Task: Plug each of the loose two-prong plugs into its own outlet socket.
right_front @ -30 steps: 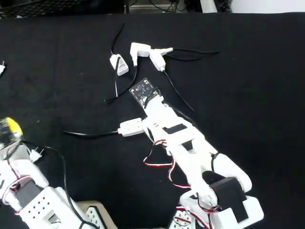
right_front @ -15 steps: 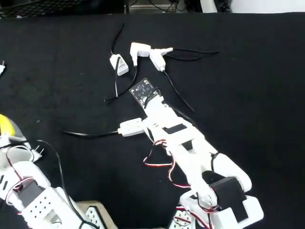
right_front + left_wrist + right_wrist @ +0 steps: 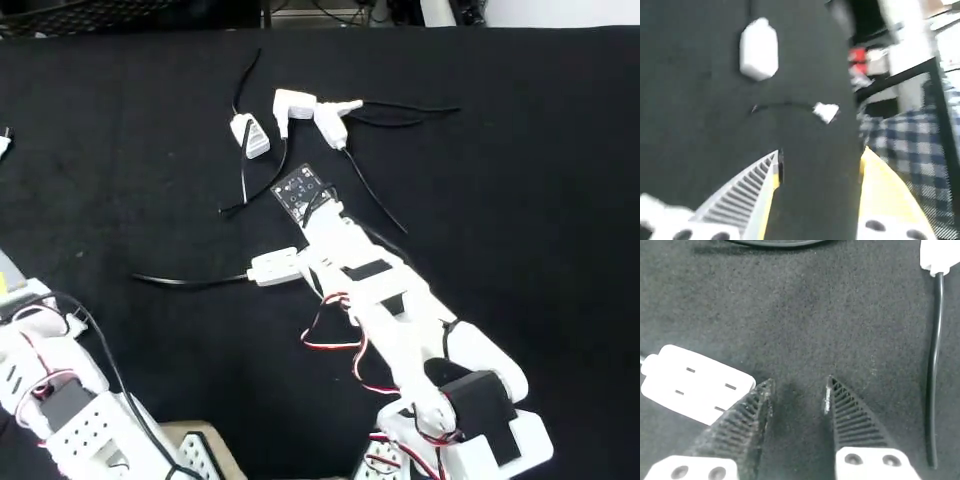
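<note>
— Looking for writing first: can any words be read?
— Tiny white marks are seen on the black board (image 3: 300, 190) at the tip of the right arm (image 3: 400, 320). They are too small to be read.
— How is the outlet socket made?
— The outlet socket (image 3: 695, 385) is a smooth white block with round corners. Four thin slots are cut in its top. A black cord (image 3: 190, 281) is joined to its left end.
— Where is it found?
— It is laid flat on the fuzzy black cloth (image 3: 520, 180), near the middle, just beside one ribbed finger (image 3: 742, 420) of the right gripper (image 3: 799, 385).
— Is anything held?
— Nothing is held. The right gripper's jaws are parted a little, with bare cloth between them. The left gripper (image 3: 820, 155) is partly open over the cloth at the near left.
— And the plugs?
— Three white pieces (image 3: 293, 103) on thin cords are bunched at the far side. Plugs and sockets cannot be told apart there. One small plug (image 3: 826, 111) is seen past the left gripper, near a white lump (image 3: 758, 48).
</note>
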`<act>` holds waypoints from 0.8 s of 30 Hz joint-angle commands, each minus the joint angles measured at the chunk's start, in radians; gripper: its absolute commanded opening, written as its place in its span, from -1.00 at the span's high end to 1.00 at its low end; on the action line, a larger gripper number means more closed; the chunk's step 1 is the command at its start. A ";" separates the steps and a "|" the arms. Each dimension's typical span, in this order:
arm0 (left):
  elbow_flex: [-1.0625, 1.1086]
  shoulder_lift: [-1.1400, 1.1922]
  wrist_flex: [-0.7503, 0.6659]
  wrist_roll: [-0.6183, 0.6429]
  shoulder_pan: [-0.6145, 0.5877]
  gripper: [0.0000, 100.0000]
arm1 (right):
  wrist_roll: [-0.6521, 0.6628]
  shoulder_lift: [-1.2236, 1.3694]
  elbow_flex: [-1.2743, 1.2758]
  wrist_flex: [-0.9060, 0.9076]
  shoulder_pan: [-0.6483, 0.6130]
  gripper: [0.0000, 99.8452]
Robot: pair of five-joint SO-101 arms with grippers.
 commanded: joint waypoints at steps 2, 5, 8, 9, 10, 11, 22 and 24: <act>-0.058 -0.006 0.157 0.133 0.045 0.49 | -0.002 0.001 -0.054 -0.009 0.017 0.70; -0.128 -0.006 0.250 0.143 0.042 0.48 | -0.002 0.001 -0.054 -0.009 0.017 0.70; -0.183 -0.006 0.402 0.094 0.045 0.48 | -0.002 0.001 -0.053 -0.009 0.017 0.70; -0.196 -0.006 0.456 0.064 0.041 0.48 | -0.002 0.001 -0.053 -0.009 0.017 0.70; -0.206 -0.006 0.494 0.032 0.038 0.48 | -0.002 0.001 -0.053 -0.009 0.017 0.70; -0.211 -0.006 0.505 -0.003 0.033 0.48 | -0.002 0.001 -0.053 -0.009 0.017 0.70; -0.166 -0.253 0.525 0.146 -0.019 0.45 | -0.002 0.001 -0.053 -0.009 0.017 0.70; -0.140 -0.278 0.545 0.138 0.038 0.44 | -0.002 0.001 -0.053 -0.009 0.017 0.70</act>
